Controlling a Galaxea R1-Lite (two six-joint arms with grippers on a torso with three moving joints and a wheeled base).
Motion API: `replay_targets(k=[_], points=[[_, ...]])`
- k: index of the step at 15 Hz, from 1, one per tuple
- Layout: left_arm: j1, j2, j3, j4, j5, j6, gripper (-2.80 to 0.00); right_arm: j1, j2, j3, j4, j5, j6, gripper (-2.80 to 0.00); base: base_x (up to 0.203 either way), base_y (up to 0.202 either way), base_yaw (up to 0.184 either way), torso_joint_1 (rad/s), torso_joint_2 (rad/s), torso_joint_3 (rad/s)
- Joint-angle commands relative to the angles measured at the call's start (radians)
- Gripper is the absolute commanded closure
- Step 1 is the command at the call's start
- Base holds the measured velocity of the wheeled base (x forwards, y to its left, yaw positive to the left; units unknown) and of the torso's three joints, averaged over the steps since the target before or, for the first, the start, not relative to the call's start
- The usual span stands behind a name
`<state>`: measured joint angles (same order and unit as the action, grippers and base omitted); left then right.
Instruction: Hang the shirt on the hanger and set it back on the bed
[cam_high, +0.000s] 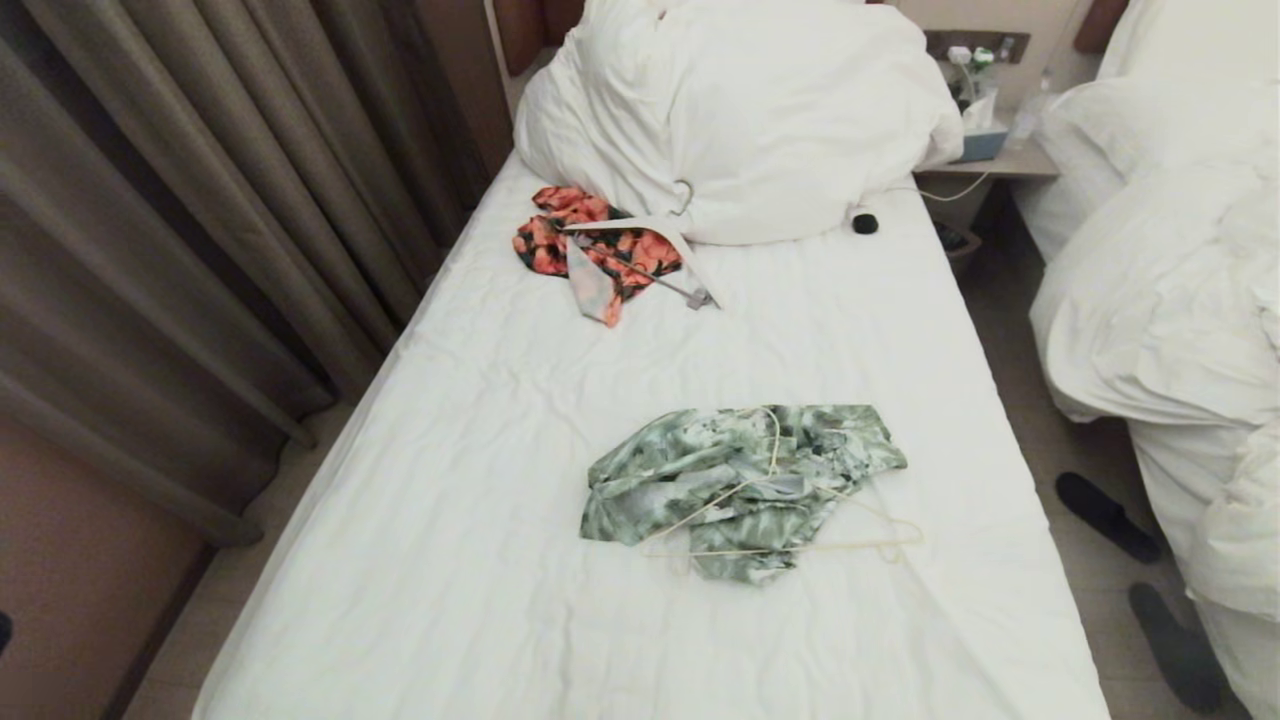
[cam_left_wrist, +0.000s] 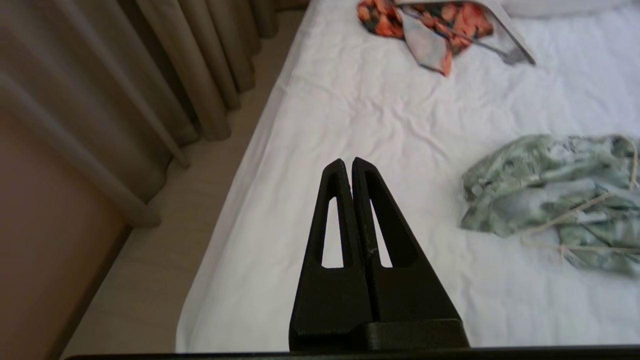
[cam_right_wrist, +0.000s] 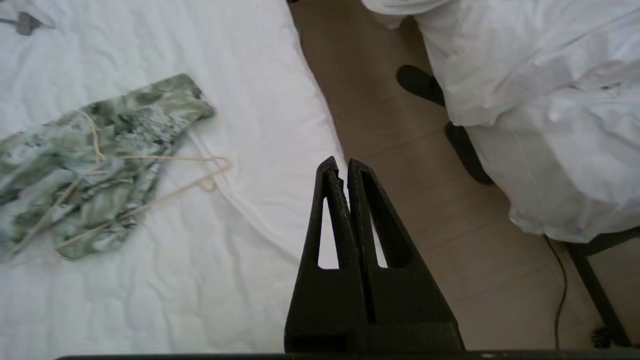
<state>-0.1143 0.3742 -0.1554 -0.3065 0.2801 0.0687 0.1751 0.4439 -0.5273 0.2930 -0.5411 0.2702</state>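
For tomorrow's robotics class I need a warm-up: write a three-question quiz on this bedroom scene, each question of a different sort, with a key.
1. True or false: the hanger lies on top of the shirt.
2. What lies nearest the pillows? A) orange floral garment B) green shirt C) slippers
3. Fill in: both the left gripper and the right gripper are ____.

Key: 1 true; 2 A; 3 shut.
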Motion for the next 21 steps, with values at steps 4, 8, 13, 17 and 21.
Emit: replay_targets(k=[4, 8, 13, 17, 21], points=[[0.085, -0.103, 0.062, 0.003, -0.091, -0.003, 0.0, -0.112, -0.176, 0.119, 0.005, 0.023, -0.038, 0.0, 0.0, 0.0, 0.0, 0.0, 0.0, 0.0], [0.121, -0.199, 0.118, 0.064, -0.154, 0.006, 0.0, -0.159, -0.279, 0.155, 0.002, 0.074, -0.103, 0.0, 0.0, 0.0, 0.0, 0.0, 0.0, 0.0], [0.12, -0.377, 0.143, 0.243, -0.266, -0.003, 0.0, -0.169, -0.446, 0.267, -0.016, 0.284, -0.169, 0.0, 0.0, 0.0, 0.0, 0.0, 0.0, 0.0], [0.12, -0.374, 0.157, 0.275, -0.277, 0.002, 0.0, -0.171, -0.443, 0.459, -0.253, 0.439, -0.253, 0.0, 0.0, 0.0, 0.0, 0.0, 0.0, 0.0], [0.12, -0.374, 0.156, 0.311, -0.292, 0.041, 0.0, -0.172, -0.442, 0.522, -0.328, 0.534, -0.296, 0.0, 0.0, 0.0, 0.0, 0.0, 0.0, 0.0]])
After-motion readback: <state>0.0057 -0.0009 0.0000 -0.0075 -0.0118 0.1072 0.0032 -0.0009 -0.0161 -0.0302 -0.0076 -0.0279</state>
